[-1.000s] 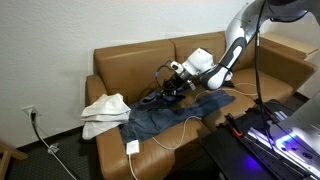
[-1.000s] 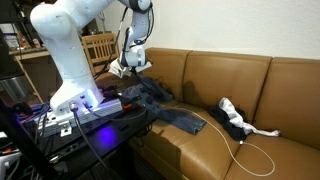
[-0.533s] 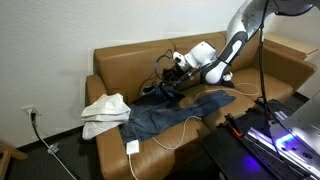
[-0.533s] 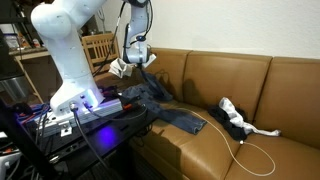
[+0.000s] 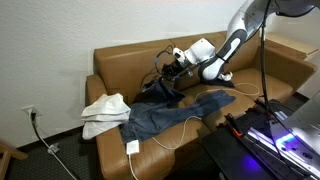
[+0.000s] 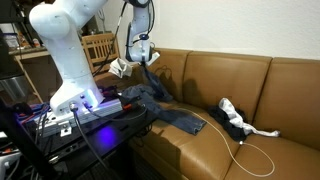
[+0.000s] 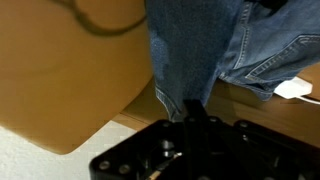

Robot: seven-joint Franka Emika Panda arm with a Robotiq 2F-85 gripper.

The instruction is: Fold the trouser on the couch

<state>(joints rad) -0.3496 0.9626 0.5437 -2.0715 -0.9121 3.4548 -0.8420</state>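
Observation:
Blue denim trousers (image 5: 170,113) lie spread across the brown couch seat (image 5: 120,70); they also show in the other exterior view (image 6: 165,110). My gripper (image 5: 168,72) is shut on one end of the trousers and holds it lifted above the seat, the cloth hanging down from the jaws. In the wrist view the gripper (image 7: 192,108) comes in from the bottom, its fingers pinched on a strip of the denim (image 7: 190,55) that hangs away from it. The gripper also shows in an exterior view (image 6: 143,57).
A white cloth (image 5: 104,112) lies on the couch end. A white cable (image 5: 175,130) with a plug runs under the trousers and over the seat. A dark and white item (image 6: 235,117) with a cable lies on the cushion. The robot base and a rack (image 6: 70,110) stand beside the couch.
My gripper has risen and moved toward the couch back, pulling the held end of the trousers higher off the seat.

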